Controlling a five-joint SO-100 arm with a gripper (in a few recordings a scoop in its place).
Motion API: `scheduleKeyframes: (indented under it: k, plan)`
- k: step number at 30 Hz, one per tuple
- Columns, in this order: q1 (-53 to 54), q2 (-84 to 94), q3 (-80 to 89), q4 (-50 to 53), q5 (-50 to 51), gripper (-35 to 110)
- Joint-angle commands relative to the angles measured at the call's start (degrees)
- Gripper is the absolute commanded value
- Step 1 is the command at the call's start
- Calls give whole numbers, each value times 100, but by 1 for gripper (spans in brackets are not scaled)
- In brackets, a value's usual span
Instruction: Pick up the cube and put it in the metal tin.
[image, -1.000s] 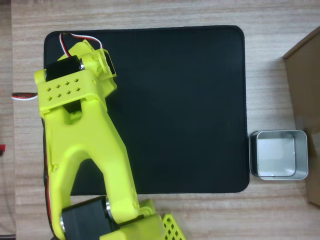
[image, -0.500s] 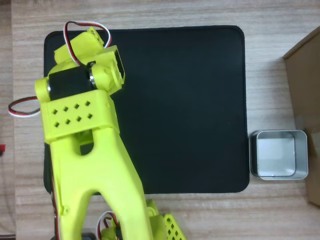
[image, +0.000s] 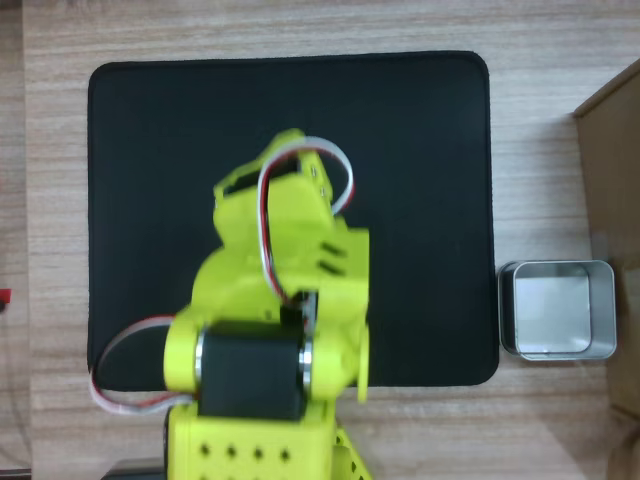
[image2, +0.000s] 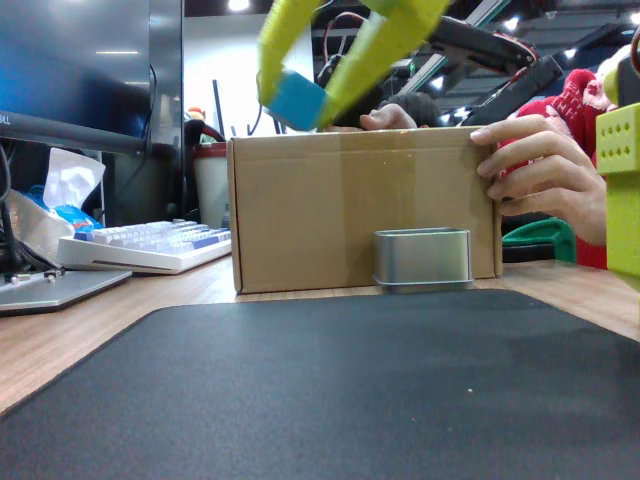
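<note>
Hand: in the fixed view the yellow hand (image2: 300, 95) hangs high over the mat, its two fingers (image2: 380, 45) slanting down to the left and clenched on the cube.
Cube: the cube (image2: 296, 100) is sky-blue, pinched between the fingertips, in the air, above the top edge of the box and left of the tin in that view.
Arm: in the overhead view the yellow arm (image: 285, 300) reaches up from the near edge over the middle of the mat, slightly blurred, with red and white wires looping over it; a black motor sits low on it.
Tin: the tin (image: 557, 309) stands on the counter just beside the mat's right edge, toward its near corner, in the overhead view; its pale inside holds nothing. In the fixed view the tin (image2: 422, 259) stands just in front of the box.
Mat: a black mat (image: 420, 150) with rounded corners lies flat on the wooden counter (image: 300, 25).
Box: a brown cardboard box (image2: 350, 205) stands behind the tin; a person's hand (image2: 545, 170) grips its right top corner.
Left side, fixed view: a keyboard (image2: 140, 245) lies on the counter below a monitor (image2: 75, 70).
</note>
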Motion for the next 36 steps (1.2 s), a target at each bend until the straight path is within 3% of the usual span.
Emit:
scheduleKeyframes:
  k: [1,12,18,28,36]
  plan:
    - [316,615,202,308,-202,1]
    - [2927,2180,1582,422,-1081,2]
    - [4017,1248,1644,-396,-1283,2]
    - [5194,-1222,35,-861,-1661,1]
    - [5344,-2303,193,-1731,-2101,2]
